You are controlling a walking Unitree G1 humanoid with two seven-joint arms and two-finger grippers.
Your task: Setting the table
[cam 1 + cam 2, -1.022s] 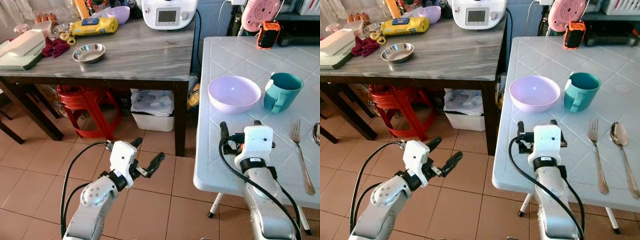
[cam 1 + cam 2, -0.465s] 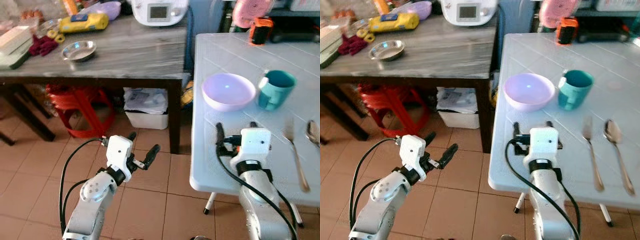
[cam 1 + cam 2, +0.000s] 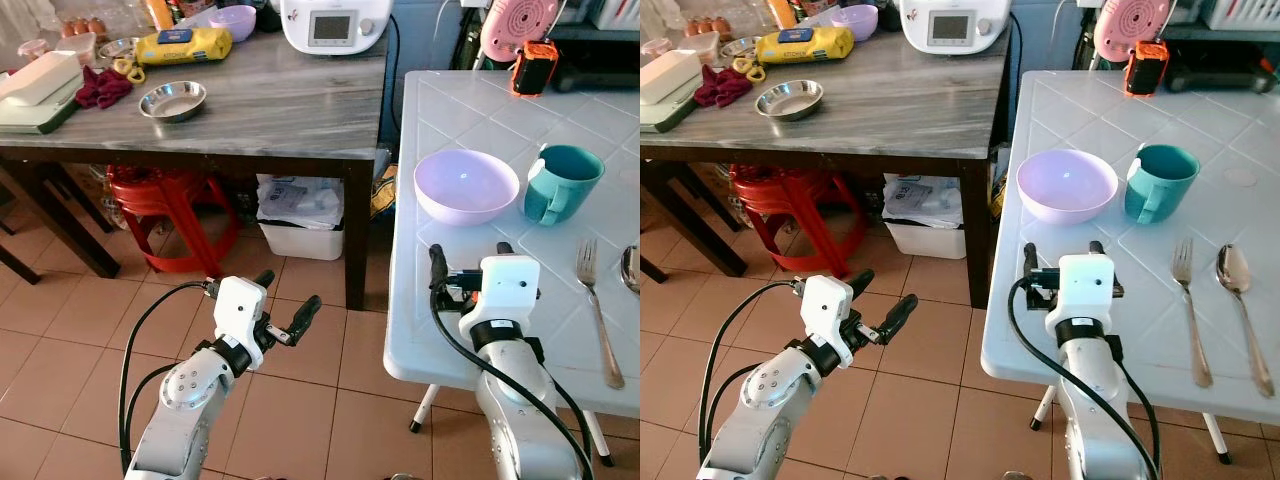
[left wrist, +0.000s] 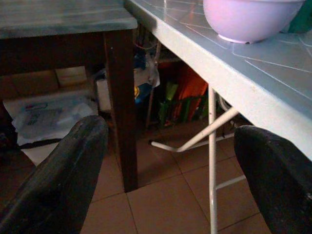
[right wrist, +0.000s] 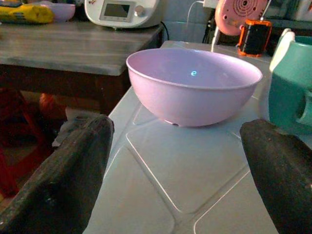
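While both grippers gape empty, fork [image 3: 1189,310] and spoon [image 3: 1241,305] lengthwise, heads seemingly toward mug [image 3: 1158,182].

Ahead of the right gripper [image 5: 175,146], the teal mug [image 5: 291,83] is cut by the wrist picture's edge so its far side is lost, and in the head views the gripper's own fingers [image 3: 436,262] are mostly hidden behind its white housing. Off to that gripper's outer side, the spoon [image 3: 632,268] runs off the left eye picture's edge, showing just a sliver of its bowl. Beyond the left gripper [image 4: 170,161], the lilac bowl [image 4: 248,19] loses its rim to the wrist picture's edge, and the clutter [image 4: 170,92] under the white table [image 4: 253,83] is too dim to identify.
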